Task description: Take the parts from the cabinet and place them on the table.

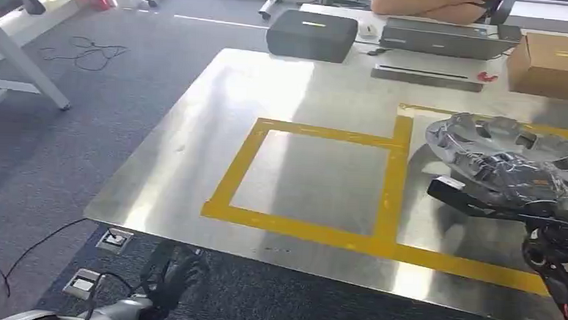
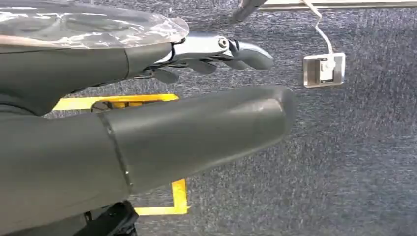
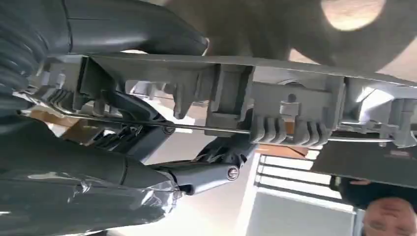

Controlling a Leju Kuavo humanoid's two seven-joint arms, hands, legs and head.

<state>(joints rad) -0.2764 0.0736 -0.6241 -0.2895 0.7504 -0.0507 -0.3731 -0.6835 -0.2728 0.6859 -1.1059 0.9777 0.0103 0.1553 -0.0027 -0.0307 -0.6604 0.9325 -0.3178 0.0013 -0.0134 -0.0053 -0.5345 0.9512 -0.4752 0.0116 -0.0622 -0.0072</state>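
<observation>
A grey moulded plastic part [image 1: 509,153] with ribs and clips hangs at the right side of the steel table [image 1: 185,162], over the right-hand yellow taped square [image 1: 405,111]. My right hand [image 1: 555,251] grips it from above and below at the near edge. In the right wrist view the part [image 3: 275,98] lies across my right hand [image 3: 59,162], with the thumb [image 3: 137,27] on one side and the fingers [image 3: 196,174] on the other. I cannot tell if the part touches the table. My left hand [image 1: 172,271] hangs below the table's front edge, holding nothing, its fingers [image 2: 221,49] stretched out over the carpet.
A second yellow taped square [image 1: 309,180] marks the table's middle. At the far end stand a black case [image 1: 311,34], a laptop [image 1: 441,38] and a cardboard box [image 1: 557,64], with a person's arms [image 1: 436,3] behind. Floor sockets [image 1: 115,239] and cables lie on the carpet.
</observation>
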